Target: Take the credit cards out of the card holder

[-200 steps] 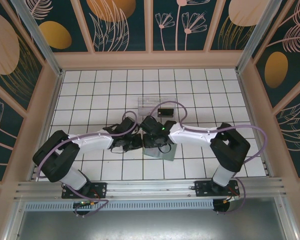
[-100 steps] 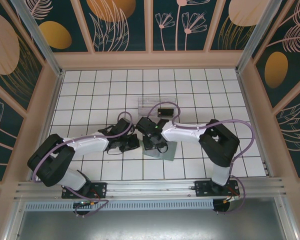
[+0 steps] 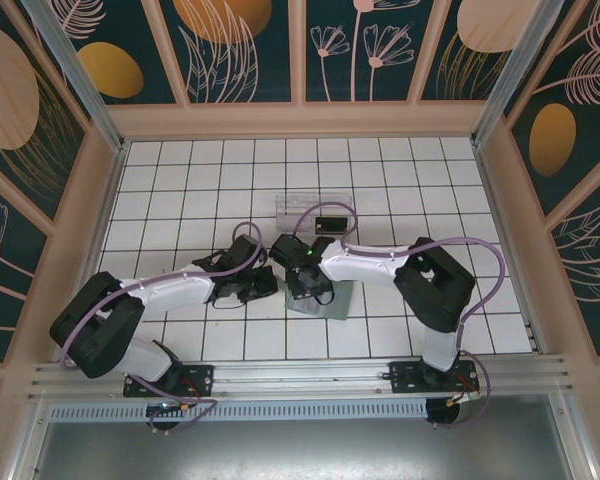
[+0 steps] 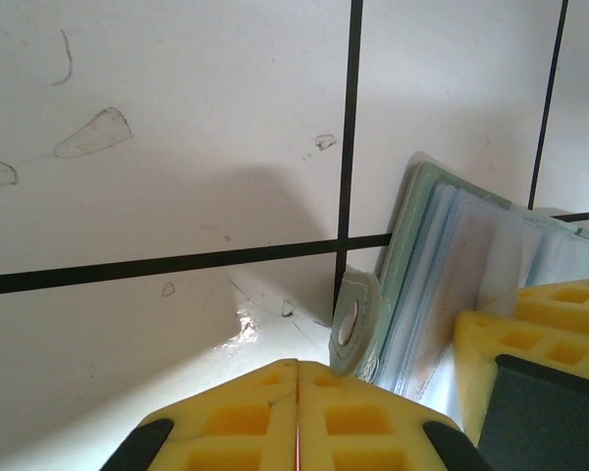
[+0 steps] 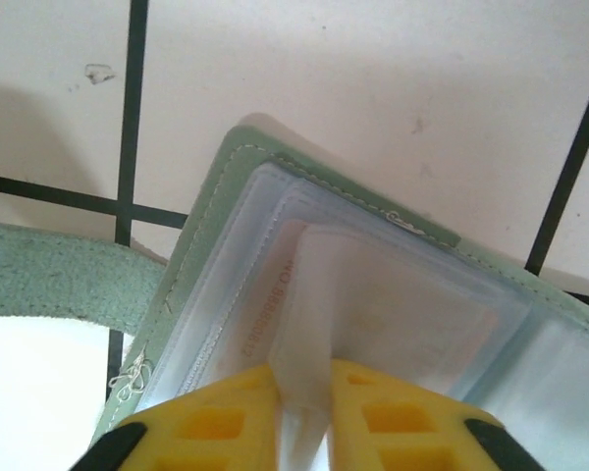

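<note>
The grey-green card holder [image 3: 330, 303] lies open on the tiles, its clear inner pockets facing up [image 5: 422, 294]. My right gripper [image 3: 302, 283] is over it, its yellow fingers [image 5: 221, 412] shut on a pale thin pocket leaf [image 5: 309, 324] that stands up from the inside. A pinkish-white credit card [image 5: 265, 304] with printed digits shows through the pocket beside that leaf. My left gripper [image 3: 264, 287] is shut with nothing in it, its tips [image 4: 296, 368] low on the tile next to the holder's snap tab [image 4: 353, 319]. A black credit card [image 3: 330, 222] lies in the clear tray.
The clear plastic tray [image 3: 298, 208] stands about two tiles behind the grippers. The two wrists are close together over the middle tiles. The right gripper's yellow finger [image 4: 530, 324] presses on the holder, close beside my left fingertips.
The right gripper's jaws have closed onto the pocket leaf. The left gripper shifted a little to the left, and the right arm's elbow swung inward.
</note>
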